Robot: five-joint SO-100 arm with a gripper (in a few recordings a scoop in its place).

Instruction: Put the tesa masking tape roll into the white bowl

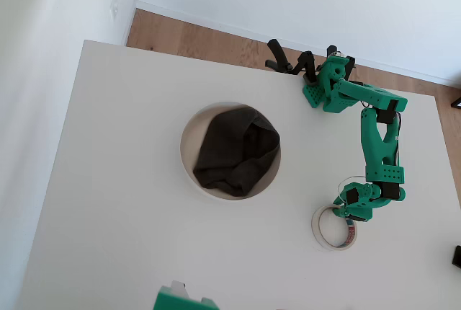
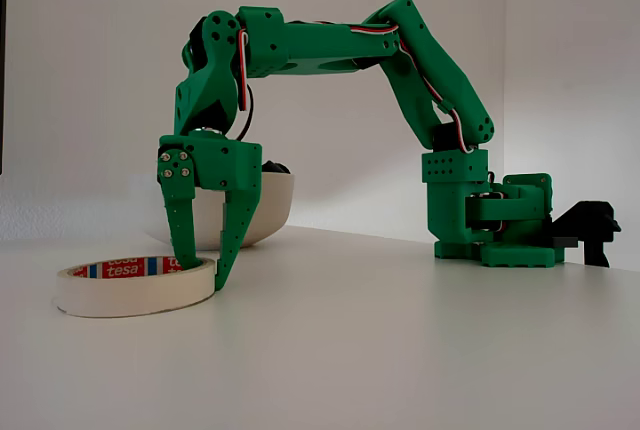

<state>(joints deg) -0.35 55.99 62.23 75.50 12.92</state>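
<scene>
The tesa masking tape roll (image 1: 323, 243) (image 2: 130, 290) lies flat on the white table, right of the bowl in the overhead view. My green gripper (image 1: 346, 213) (image 2: 203, 275) points straight down over the ring's wall. One finger reaches inside the ring and the other presses its outer side, so the jaws are closed on the wall. The roll rests on the table. The white bowl (image 1: 186, 158) (image 2: 272, 208) stands mid-table, behind the gripper in the fixed view.
A dark grey cloth (image 1: 238, 151) fills most of the bowl. The arm's base (image 1: 328, 90) (image 2: 490, 230) is clamped at the far table edge with black clamps (image 1: 288, 61). Wooden floor lies beyond that edge.
</scene>
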